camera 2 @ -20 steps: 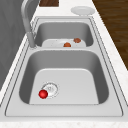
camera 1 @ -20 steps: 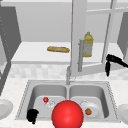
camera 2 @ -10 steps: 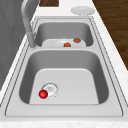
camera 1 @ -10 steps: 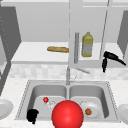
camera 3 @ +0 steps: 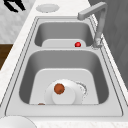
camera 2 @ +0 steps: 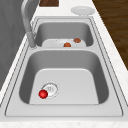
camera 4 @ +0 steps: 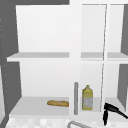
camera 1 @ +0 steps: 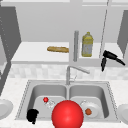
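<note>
In the front view, at right of centre, you see a yellowish oil bottle [camera 1: 87,44] standing upright on the bottom cabinet shelf [camera 1: 37,56], just right of a grey vertical door handle [camera 1: 76,46]. Your right hand [camera 1: 108,56] floats at the right of the frame, just beside the bottle but apart from it, fingers stretched out and relaxed with one drooping down, holding nothing. Your left hand [camera 1: 32,115] sits at the lower left over the sink's [camera 1: 67,83] front rim, open, its fingers apart, holding nothing. A baguette [camera 1: 58,49] lies on the shelf left of the handle. A big red ball [camera 1: 67,114] fills the lower centre, and a small red ball [camera 1: 45,99] lies in the left basin.

In the left side view, the small red ball [camera 2: 43,94] touches the drain [camera 2: 51,88] in the near basin.

In the right side view, a brown ball [camera 3: 59,88] rests on a white plate [camera 3: 65,95] in the near basin; a hand [camera 3: 15,5] shows at the upper left.

In the upper view, the right hand [camera 4: 110,110] hangs at the lower right, near the bottle [camera 4: 87,98].
</note>
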Available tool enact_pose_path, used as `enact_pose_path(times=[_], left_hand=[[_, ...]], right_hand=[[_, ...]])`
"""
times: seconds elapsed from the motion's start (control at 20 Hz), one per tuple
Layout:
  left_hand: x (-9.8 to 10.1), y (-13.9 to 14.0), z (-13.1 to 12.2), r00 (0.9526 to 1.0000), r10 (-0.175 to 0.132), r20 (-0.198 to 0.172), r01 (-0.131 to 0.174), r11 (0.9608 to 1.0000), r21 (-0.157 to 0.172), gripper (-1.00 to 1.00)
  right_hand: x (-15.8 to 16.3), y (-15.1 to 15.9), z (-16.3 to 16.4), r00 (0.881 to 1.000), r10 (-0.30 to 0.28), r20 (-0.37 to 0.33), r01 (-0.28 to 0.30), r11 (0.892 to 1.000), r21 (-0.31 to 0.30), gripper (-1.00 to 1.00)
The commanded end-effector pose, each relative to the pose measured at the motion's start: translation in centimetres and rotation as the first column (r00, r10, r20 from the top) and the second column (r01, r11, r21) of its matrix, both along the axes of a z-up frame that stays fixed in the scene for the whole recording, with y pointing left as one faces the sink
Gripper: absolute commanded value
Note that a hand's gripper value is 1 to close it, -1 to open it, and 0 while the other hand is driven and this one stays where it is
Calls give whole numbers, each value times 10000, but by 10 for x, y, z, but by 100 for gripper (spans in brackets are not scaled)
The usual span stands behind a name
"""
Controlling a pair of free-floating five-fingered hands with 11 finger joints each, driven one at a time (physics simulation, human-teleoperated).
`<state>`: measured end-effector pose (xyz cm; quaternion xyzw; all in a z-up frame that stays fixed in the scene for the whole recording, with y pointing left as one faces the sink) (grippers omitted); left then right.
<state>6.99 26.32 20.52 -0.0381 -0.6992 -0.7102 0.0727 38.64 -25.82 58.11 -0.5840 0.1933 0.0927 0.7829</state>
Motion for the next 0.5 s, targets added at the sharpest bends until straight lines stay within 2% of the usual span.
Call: enact_pose_path(times=[0.0, 0.1, 0.15, 0.2, 0.45], left_hand=[[0, 0, 0, 10000, 0, 0, 0, 10000, 0, 0], [0, 0, 0, 10000, 0, 0, 0, 10000, 0, 0], [0, 0, 0, 10000, 0, 0, 0, 10000, 0, 0], [0, 0, 0, 10000, 0, 0, 0, 10000, 0, 0], [0, 0, 0, 10000, 0, 0, 0, 10000, 0, 0]], right_hand=[[31, 10, -15, 9994, -79, 347, 71, 9997, 227, -100], [23, 14, -14, 9985, -170, 520, 155, 9995, 286, -100], [-7, 10, -16, 9968, -55, 800, 21, 9991, 431, -100], [-19, 6, -16, 9958, -137, 903, 100, 9991, 419, -100], [-51, 11, -26, 9927, 70, 1203, -132, 9986, 507, -100]])
